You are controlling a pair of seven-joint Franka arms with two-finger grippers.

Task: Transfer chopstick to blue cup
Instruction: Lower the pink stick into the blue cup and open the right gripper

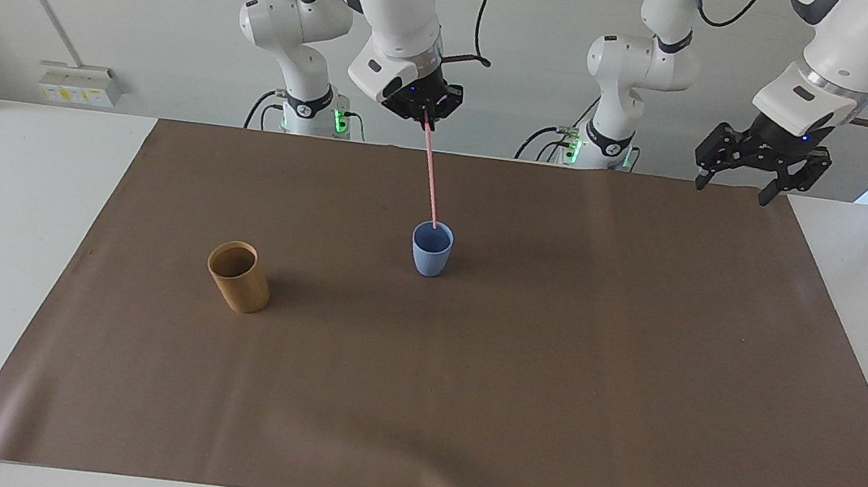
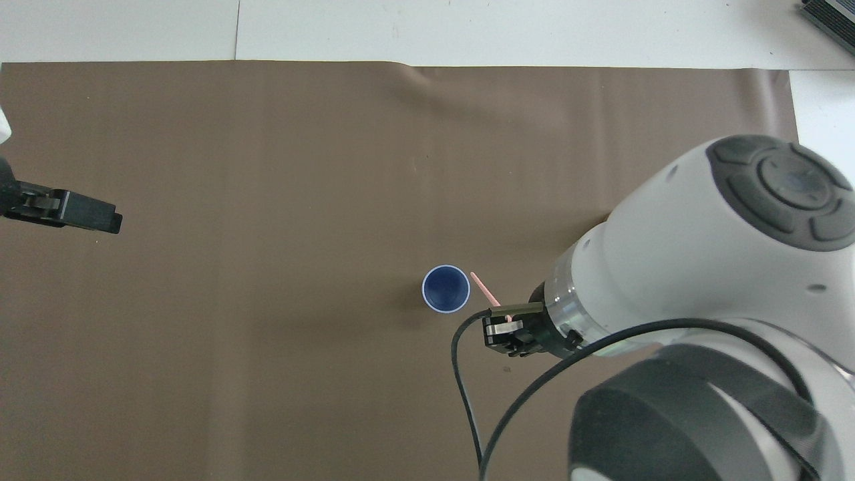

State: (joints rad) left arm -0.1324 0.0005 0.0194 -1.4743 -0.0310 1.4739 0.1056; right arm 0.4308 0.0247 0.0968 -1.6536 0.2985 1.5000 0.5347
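Jaws clamped on the chopstick [image 1: 431,178], the right gripper [image 1: 422,110] hangs top-centre over the blue cup [image 1: 431,249]; lowering and release remain. The left gripper [image 1: 752,161], upper right, waits open and empty.

light: bright, even | shadows: soft, faint | focus: sharp | glare: none

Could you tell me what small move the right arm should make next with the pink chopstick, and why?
Probably a short sideways nudge toward the small light-blue cup, then lowering. The right gripper holds the thin pale pink chopstick hanging tip down. From overhead, its tip lies just outside the rim, toward the right arm's end. The left gripper waits open, off to the side.
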